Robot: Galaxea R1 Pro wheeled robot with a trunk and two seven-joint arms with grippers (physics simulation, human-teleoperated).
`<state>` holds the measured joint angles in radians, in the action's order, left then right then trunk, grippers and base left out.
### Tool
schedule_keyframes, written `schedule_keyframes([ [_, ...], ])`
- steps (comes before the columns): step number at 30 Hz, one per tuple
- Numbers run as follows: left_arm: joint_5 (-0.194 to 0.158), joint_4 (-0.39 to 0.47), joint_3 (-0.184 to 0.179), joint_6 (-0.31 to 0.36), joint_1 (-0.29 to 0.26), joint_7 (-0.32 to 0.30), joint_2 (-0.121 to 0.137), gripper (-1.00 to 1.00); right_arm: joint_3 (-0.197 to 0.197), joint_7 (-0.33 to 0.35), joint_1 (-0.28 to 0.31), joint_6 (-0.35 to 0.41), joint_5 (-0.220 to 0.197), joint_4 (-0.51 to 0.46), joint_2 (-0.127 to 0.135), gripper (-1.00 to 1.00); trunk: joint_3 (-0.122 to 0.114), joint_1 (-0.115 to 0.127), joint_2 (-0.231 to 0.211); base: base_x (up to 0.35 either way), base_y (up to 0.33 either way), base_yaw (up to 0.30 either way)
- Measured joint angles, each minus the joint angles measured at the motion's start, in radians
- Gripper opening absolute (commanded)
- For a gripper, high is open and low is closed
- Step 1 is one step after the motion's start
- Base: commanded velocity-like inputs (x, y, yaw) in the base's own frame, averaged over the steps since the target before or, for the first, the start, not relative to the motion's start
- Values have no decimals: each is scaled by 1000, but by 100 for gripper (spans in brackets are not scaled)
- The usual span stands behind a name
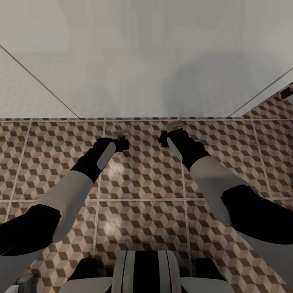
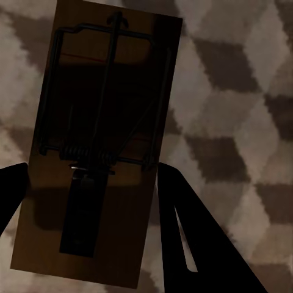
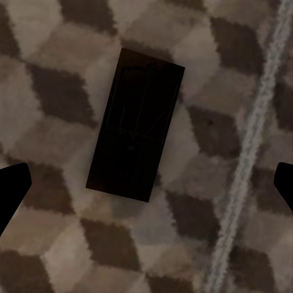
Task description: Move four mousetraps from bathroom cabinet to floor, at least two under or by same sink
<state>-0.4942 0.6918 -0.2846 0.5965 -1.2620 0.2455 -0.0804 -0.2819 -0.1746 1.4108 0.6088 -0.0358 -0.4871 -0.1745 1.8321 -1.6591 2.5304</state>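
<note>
In the left wrist view a brown wooden mousetrap (image 2: 97, 152) with a dark wire bar and spring sits between the two black fingers of my left gripper (image 2: 91, 174), whose tips press on its long edges; it hangs just above the cube-patterned bathroom floor (image 2: 244, 97). A second mousetrap (image 3: 135, 125) lies flat and in shadow on the floor tiles, with my right gripper (image 3: 152, 174) open above it and its fingers wide apart. In the head view both grippers, left (image 1: 122, 140) and right (image 1: 169, 134), reach low over the floor (image 1: 142, 183) close to a white cabinet.
A pale white cabinet front rises right behind the grippers, meeting the floor along a straight line. A dark object (image 1: 287, 92) shows at the far right edge. My own base (image 1: 142, 272) fills the near bottom. Open tiles lie to either side.
</note>
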Motion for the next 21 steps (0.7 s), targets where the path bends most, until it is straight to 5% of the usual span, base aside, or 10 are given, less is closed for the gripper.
schedule_keyframes([
  [21,0,1,0,0,0,0,0,-100,-1,0,0,0,0,0,0,100,0,0,0,0,0,0],
])
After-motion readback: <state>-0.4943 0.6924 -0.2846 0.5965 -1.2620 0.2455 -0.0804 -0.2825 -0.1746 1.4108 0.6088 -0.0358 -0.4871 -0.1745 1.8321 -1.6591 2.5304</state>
